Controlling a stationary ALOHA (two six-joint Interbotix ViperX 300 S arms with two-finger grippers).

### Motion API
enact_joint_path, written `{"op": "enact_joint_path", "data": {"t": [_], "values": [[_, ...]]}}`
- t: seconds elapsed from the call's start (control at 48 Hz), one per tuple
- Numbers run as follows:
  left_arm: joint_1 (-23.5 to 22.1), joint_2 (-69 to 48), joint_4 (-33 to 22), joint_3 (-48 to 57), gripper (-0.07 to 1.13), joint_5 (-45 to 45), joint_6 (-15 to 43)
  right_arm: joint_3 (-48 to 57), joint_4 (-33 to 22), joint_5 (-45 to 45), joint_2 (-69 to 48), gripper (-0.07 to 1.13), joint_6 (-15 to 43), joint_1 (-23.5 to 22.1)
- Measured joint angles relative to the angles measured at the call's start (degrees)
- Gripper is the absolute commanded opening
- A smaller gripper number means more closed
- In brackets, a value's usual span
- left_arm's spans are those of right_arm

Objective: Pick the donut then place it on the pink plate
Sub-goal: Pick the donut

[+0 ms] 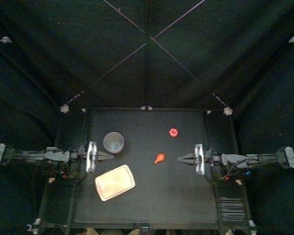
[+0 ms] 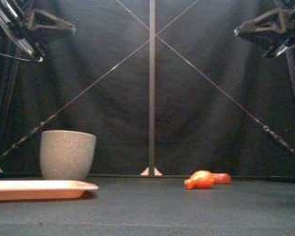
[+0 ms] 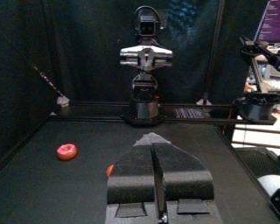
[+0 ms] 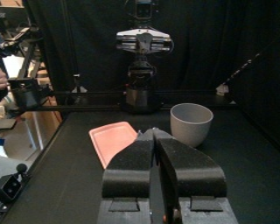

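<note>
**Top view.** The red donut (image 1: 175, 132) lies toward the back of the surface (image 1: 175, 197), right of centre and well apart from the pink tray (image 1: 117, 184) at front left. An orange-red toy (image 1: 158, 158) lies between them. The left hand (image 1: 100, 158) and right hand (image 1: 190, 158) hang at opposite sides, neither near the donut. The toy is close to the donut in colour, so confirm your target before you descend.

**Front view.** The donut (image 2: 221, 178) shows just behind the toy (image 2: 199, 181). A low approach from the front can knock the toy into it.

**Left wrist view.** The left hand (image 3: 154, 140) has its jaws together. The donut (image 3: 67, 151) sits off the jaw line.

**Right wrist view.** The right hand (image 4: 154, 131) also has its jaws pressed together. Part them before you descend, or they are likely to push the donut away. The grey speckled cup (image 4: 191, 123) stands just beside the tray (image 4: 113, 140), and a wide carry can tip it.
</note>
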Motion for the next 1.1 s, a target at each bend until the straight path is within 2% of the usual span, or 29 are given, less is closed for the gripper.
{"op": "enact_joint_path", "data": {"t": [0.25,0.396,0.542,0.625,0.688,0.917,0.979,1.104], "values": [[1.4,0.4,-0.1,0.1,0.04,-0.1,0.3,0.1,-0.1,1.0,5.5,0.09,0.4,-9.9],[1.9,0.4,-0.1,0.1,0.04,-0.1,0.4,-0.6,-0.3,1.1,9.5,0.09,0.2,-13.9],[3.4,0.4,-0.1,0.2,0.04,-0.1,0.4,-1.1,-0.2,1.1,12.0,0.15,0.4,-19.3],[3.7,0.4,-0.1,0.2,0.04,-0.1,0.4,-1.1,-0.1,1.2,13.4,0.28,0.4,-23.5],[3.7,0.4,-0.1,0.4,0.04,-0.1,0.4,-1.1,0.0,1.2,14.5,0.42,0.4,-25.6],[3.6,0.4,-0.1,1.1,0.04,-0.1,0.4,-1.7,1.6,1.1,17.8,1.08,0.9,-29.1],[3.6,0.4,-0.1,1.2,0.04,-0.1,0.4,-2.1,2.5,1.1,18.7,1.10,0.8,-29.6],[3.6,0.4,-0.1,1.2,0.04,-0.1,0.4,-2.4,3.3,1.1,20.7,1.04,0.9,-31.2]]}}
